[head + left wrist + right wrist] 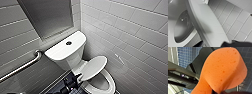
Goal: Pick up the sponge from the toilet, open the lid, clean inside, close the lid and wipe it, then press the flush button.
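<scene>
The white toilet (65,50) stands in a tiled corner, with the dark flush button (68,43) in the middle of its tank top. Its oval lid (93,67) is tilted partway up over the bowl (109,86). My left gripper (76,79) is at the lid's near-left edge, open and dark against the white. In the left wrist view the lid (210,26) runs edge-on across the frame, with the bowl's water (183,26) beside it. My right gripper (218,92) is shut on the orange sponge (223,70), which bulges out from the pinch.
A metal grab bar (22,67) runs along the left wall. White tiled walls (140,37) close in tightly on the right of the toilet. A grey recessed panel (47,17) sits above the tank. Blue small-tiled floor (188,55) lies below the sponge.
</scene>
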Robot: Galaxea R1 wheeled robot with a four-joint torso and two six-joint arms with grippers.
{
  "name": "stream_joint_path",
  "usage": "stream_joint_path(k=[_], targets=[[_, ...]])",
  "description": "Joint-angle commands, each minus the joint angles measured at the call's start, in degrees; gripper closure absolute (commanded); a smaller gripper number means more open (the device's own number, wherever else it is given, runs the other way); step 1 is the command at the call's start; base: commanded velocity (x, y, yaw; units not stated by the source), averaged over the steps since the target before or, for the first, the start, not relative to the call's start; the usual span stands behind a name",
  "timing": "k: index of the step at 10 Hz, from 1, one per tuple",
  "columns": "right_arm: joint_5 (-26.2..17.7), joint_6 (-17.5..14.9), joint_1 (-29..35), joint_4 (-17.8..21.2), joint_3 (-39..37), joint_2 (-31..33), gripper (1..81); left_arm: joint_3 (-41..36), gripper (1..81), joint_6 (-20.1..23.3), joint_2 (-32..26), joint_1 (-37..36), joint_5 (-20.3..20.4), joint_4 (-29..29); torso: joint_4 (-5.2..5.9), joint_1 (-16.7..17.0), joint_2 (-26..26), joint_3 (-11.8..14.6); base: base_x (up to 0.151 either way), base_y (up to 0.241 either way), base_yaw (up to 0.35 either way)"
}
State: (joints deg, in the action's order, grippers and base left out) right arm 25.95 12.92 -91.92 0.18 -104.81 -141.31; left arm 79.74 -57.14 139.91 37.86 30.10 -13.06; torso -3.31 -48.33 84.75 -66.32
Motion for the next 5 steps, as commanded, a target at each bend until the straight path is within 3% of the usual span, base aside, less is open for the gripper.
stream_joint_path(k=[1, 5], targets=[[-4.0, 0.0, -1.6, -0.6, 0.2, 1.2, 81.1, -0.2, 1.0, -0.1, -1.0, -6.9, 1.3, 1.7, 0.0, 0.0, 0.0, 0.0, 0.0, 0.0, 0.0], [-4.0, 0.1, -2.1, -0.5, -1.4, 0.0, 81.1, 6.0, 1.0, -3.5, -0.5, -13.0, -0.1, 1.1, 0.0, 0.0, 0.0, 0.0, 0.0, 0.0, 0.0]])
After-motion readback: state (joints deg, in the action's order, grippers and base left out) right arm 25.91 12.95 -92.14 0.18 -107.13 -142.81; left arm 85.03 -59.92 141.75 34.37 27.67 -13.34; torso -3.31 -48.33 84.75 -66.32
